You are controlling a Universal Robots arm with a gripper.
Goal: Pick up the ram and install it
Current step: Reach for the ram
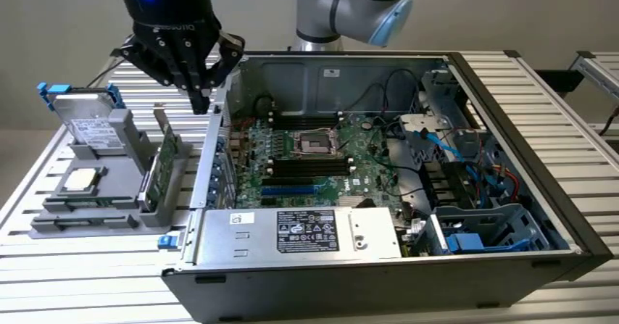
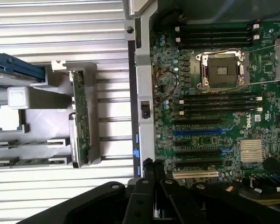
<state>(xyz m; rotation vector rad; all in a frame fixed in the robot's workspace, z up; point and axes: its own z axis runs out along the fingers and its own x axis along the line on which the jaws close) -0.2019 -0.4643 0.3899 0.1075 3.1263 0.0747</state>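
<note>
The tool (image 1: pixel 200 105), fingers pinched together and empty, hangs in the exterior view's upper left above the computer case (image 1: pixel 387 284) side wall, while the ram (image 2: pixel 27 143) lies flat in the gray tray (image 1: pixel 77 231) on the slatted surface (image 1: pixel 77 284), lower left.

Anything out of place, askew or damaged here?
Nothing stands out. The ram sticks lie flat in their slots of the grey holder, the motherboard looks intact, and the gripper hangs beside the case wall.
</note>
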